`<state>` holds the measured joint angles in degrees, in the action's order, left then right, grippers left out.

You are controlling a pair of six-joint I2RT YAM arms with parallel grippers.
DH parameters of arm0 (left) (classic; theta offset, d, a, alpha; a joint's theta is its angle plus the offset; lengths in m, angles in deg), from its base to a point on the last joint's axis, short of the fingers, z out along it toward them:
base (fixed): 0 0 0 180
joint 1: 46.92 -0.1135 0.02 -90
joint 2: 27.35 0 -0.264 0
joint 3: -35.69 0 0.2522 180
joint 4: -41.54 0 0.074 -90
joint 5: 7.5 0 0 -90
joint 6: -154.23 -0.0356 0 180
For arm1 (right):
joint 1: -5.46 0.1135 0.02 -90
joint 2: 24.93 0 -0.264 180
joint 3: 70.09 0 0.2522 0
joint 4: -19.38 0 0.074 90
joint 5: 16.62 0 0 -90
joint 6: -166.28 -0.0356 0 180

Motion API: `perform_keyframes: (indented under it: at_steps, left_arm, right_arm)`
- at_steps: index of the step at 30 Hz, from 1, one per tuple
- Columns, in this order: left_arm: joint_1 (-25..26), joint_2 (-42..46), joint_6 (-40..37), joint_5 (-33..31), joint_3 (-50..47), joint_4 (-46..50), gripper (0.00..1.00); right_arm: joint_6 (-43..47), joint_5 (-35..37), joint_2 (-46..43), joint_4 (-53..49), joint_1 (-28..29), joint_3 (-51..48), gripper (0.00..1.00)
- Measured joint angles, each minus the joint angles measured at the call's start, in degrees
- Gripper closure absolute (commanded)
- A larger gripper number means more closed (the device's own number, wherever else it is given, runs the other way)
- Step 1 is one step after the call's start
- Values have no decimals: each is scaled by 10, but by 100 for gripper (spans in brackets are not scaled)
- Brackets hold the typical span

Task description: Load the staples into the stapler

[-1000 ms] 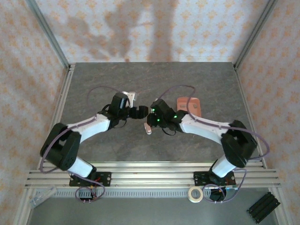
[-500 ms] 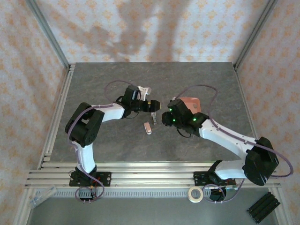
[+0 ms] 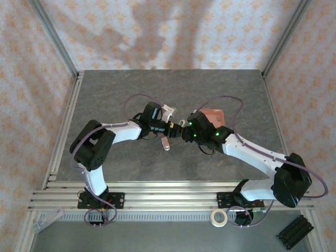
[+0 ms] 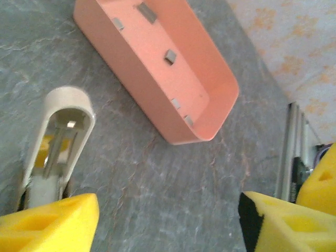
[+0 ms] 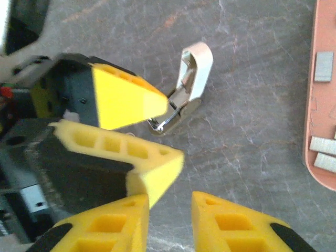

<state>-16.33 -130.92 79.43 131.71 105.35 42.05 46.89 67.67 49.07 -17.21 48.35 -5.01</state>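
Gaping left jaws, one finger (image 5: 128, 97) at stapler (image 5: 197, 63) | right jaws narrowly parted, holding nothing

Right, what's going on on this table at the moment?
Two robot arms meet at a tiny stapler lying open on the table. The left gripper is open beside it, one finger by its metal channel. The right gripper hovers close, barely parted, holding nothing. The staples lie in the pink tray.

The stapler (image 4: 58, 136) lies open at nine o'clock; the pink tray (image 4: 126, 73) holding scattered staples (image 4: 170, 56) sits at twelve, apart from it.
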Motion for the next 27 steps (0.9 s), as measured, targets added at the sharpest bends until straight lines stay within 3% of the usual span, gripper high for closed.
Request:
perform_keyframes:
  at_steps: [6,12,20,27]
  left_arm:
    - [-1,77,-21,-33,-50,47,21]
    - [-33,150,16,-90,-107,31,21]
    - [-56,199,41,-140,-153,28,20]
    - [-63,213,43,-159,-159,30,20]
  right_arm:
    - [-21,-3,41,3,-24,7,53]
    - [-20,-68,118,56,-93,45,40]
    - [2,-148,246,98,-139,121,38]
    - [26,-196,304,105,-141,161,49]
